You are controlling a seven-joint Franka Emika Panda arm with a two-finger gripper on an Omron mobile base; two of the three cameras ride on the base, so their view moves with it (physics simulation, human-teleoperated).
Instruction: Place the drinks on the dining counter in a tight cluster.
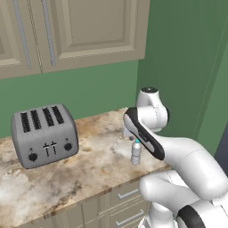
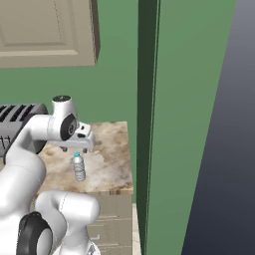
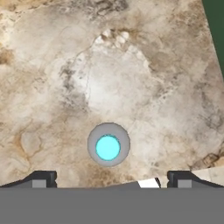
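Observation:
A small clear water bottle (image 1: 136,152) with a light blue cap stands upright on a marbled counter (image 1: 84,171) near its right front corner. My gripper (image 2: 74,149) hangs just above the bottle (image 2: 78,168), pointing straight down. In the hand view the cap (image 3: 108,146) sits a little above the line between my two fingertips, and the gripper (image 3: 111,179) is open with nothing between its fingers. The dining counter is out of view.
A silver four-slot toaster (image 1: 43,136) stands on the left of this counter. Beige wall cabinets (image 1: 75,31) hang above it. A green wall panel (image 2: 148,124) closes the counter's right end. Drawers (image 1: 127,209) run below the front edge.

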